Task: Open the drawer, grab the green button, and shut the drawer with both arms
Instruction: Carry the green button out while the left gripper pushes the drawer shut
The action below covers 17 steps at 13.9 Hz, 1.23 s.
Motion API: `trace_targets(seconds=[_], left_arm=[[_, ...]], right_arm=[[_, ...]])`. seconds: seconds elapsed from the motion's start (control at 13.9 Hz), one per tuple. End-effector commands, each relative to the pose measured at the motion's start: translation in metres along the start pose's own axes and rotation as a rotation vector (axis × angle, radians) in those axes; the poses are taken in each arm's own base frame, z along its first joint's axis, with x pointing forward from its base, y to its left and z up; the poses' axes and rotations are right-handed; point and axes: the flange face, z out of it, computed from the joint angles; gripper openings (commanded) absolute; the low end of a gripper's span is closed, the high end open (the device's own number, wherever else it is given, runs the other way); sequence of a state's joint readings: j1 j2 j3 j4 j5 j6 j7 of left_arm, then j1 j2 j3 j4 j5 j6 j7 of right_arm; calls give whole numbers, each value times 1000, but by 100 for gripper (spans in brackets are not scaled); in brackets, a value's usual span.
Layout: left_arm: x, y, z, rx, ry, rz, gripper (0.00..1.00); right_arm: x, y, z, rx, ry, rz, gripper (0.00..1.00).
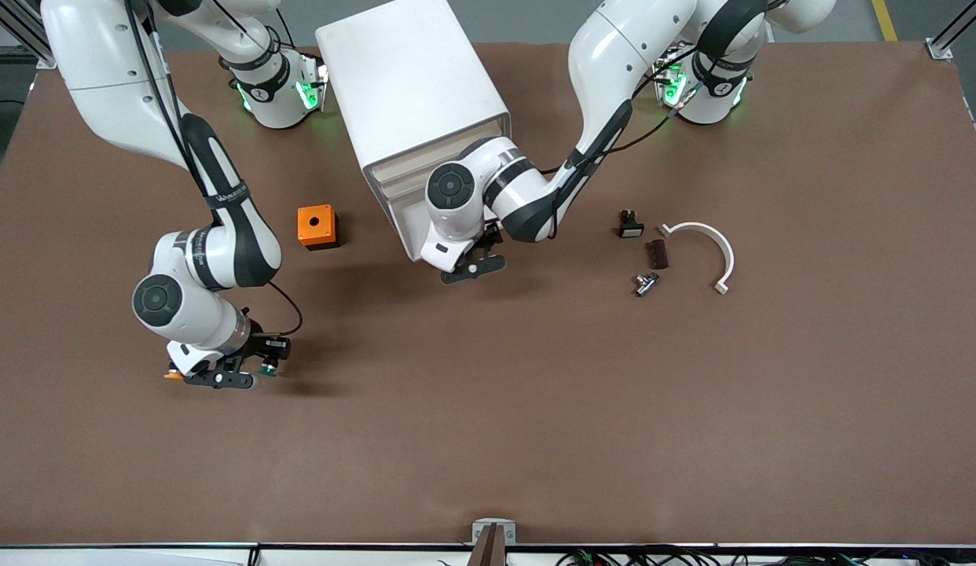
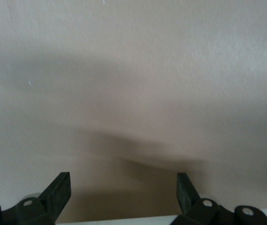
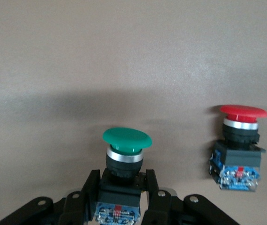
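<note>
My right gripper is shut on the green-capped button by its black body and holds it low over the table, toward the right arm's end. The white cabinet stands at the back middle. Its lower drawer's cream front stands partly out from the cabinet. My left gripper is open and empty just in front of that drawer front. In the left wrist view its fingers stand wide apart against a pale blurred surface, around the gripper's middle.
A red-capped button sits close beside the green one. An orange cube with a hole stands beside the cabinet. A black part, a brown piece, a metal piece and a white curved bracket lie toward the left arm's end.
</note>
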State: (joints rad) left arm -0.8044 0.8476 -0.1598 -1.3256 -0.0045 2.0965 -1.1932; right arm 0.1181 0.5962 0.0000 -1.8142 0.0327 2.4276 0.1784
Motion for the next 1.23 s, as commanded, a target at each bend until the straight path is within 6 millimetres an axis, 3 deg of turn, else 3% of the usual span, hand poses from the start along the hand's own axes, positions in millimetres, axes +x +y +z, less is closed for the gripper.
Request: trace_targets(seconds=[0.0, 0.43, 0.5, 0.58, 0.65, 1.01, 1.15], left_arm=[[-10, 0, -8, -14, -49, -30, 99], [-37, 5, -4, -21, -179, -60, 99], [-39, 6, -4, -26, -196, -70, 99], [-41, 7, -5, -34, -219, -86, 99], [-42, 7, -5, -40, -241, -99, 99], [-48, 9, -2, -64, -334, -150, 99], [-50, 10, -2, -78, -377, -176, 99]], right_arm=[[4, 5, 8, -2, 13, -10, 0], [4, 7, 26, -1, 14, -8, 2], [4, 7, 26, -2, 13, -7, 16], [5, 8, 25, -1, 14, -5, 80], [6, 9, 24, 0, 16, -2, 100], [18, 12, -1, -48, 5, -42, 100], [25, 12, -30, -87, -25, -66, 100]])
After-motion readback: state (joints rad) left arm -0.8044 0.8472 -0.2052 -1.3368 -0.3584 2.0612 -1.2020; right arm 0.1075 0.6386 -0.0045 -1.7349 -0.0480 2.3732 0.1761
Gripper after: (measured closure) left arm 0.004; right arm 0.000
